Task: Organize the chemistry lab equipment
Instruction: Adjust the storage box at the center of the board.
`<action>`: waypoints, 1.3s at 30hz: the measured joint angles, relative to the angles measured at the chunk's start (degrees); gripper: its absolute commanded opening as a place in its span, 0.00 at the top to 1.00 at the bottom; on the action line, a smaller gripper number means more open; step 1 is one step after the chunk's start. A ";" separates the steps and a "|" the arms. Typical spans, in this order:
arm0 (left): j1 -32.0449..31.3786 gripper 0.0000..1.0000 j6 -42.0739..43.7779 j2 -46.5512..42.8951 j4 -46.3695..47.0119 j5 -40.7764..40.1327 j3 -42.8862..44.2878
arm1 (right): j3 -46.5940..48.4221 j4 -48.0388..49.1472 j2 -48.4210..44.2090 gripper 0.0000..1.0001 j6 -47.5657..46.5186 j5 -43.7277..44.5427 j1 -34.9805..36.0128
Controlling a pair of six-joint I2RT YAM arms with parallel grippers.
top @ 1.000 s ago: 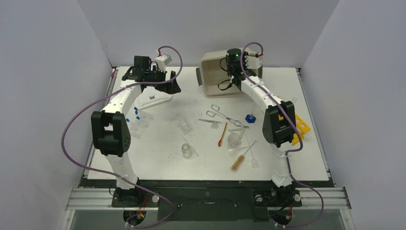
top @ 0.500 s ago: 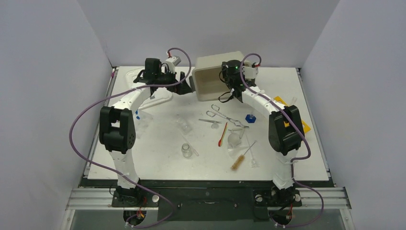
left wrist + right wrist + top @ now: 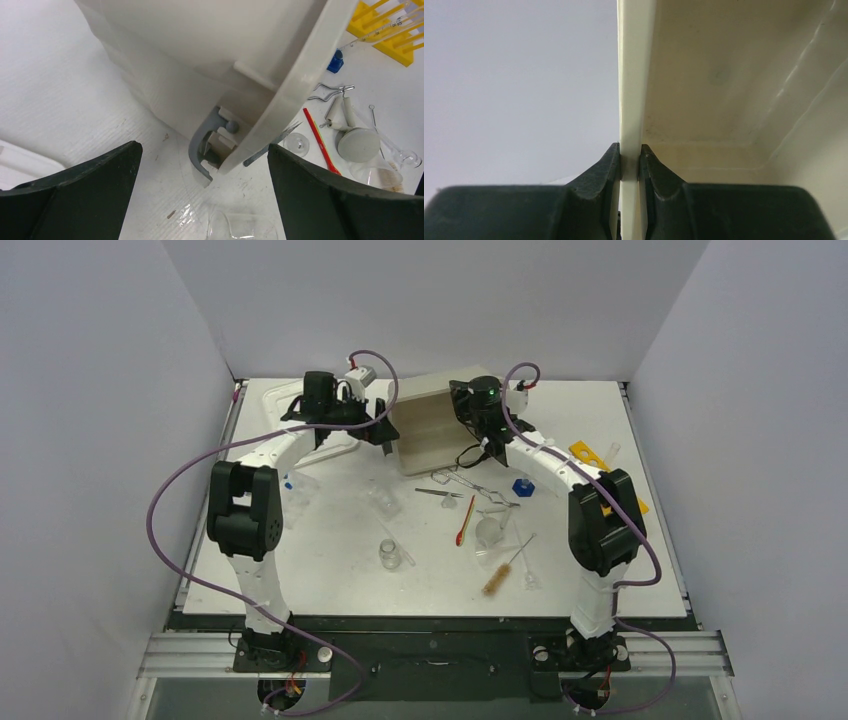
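A: Checking right gripper (image 3: 629, 165). Gripping anything?

B: Pinching the thin wall of the beige tub (image 3: 428, 435), fingers pressed onto it from both sides in the wrist view. Seeing the tub at 12 o'clock on the table (image 3: 330, 570), tipped up, open side facing the overhead camera.

A: Asking the same for left gripper (image 3: 202, 147).

B: Hanging spread wide, holding nothing. Sitting just at 9 o'clock of the tub, framing its rim and grey latch (image 3: 199, 155) between the fingers in the wrist view. Not seeing contact.

A: Locating the lab equipment?

B: Finding all of it loose on the table, outside the tub.
- Spotting metal forceps (image 3: 470, 483) just at 5 o'clock of the tub, with a small blue piece (image 3: 521, 486) beside them.
- Seeing the green-and-red spatula (image 3: 465, 521) and a clear round flask (image 3: 490, 531) at 4 o'clock of table centre, near each other.
- Reading the brown brush (image 3: 495, 581) near 5 o'clock, a clear beaker (image 3: 388, 556) standing at 7 o'clock, and blue-capped tubes (image 3: 287, 481) at 9 o'clock.

A: Noting anything else?

B: Seeing a yellow rack (image 3: 592, 454) between 2 and 3 o'clock and a white lid (image 3: 262, 398) at 10 o'clock, partly under the left arm.
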 measured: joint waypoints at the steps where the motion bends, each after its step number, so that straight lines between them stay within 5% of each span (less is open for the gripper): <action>1: 0.00 0.03 -0.02 0.00 0.37 0.04 0.00 | -0.46 0.26 -0.20 1.00 0.50 -0.42 0.00; 3: 0.02 0.03 -0.07 0.00 1.03 0.35 0.00 | -0.98 0.31 -0.35 1.00 1.27 -0.96 0.00; 10: 0.02 0.59 -0.92 0.13 -0.07 4.37 0.39 | -1.09 0.35 -0.37 1.00 1.97 -1.81 0.00; 14: 0.35 0.72 -1.49 0.68 -2.40 5.90 1.92 | -0.07 -0.11 -0.22 0.86 1.53 -2.71 0.00; 20: 1.60 0.78 -4.63 2.05 -4.92 8.61 6.03 | 4.96 -1.44 -0.02 0.53 -3.06 -4.26 -0.09; 31: 3.39 0.83 -10.56 9.55 -13.51 9.42 19.45 | 10.38 -8.48 0.00 0.42 -16.35 -16.50 -4.44; 35: 3.43 0.80 -10.80 12.11 -19.45 8.81 25.38 | 10.38 -10.91 0.00 0.39 -19.67 -18.99 -7.39; 39: 3.37 0.68 -10.19 14.05 -25.11 8.24 31.12 | 10.95 -14.73 0.00 0.26 -25.29 -18.99 -9.22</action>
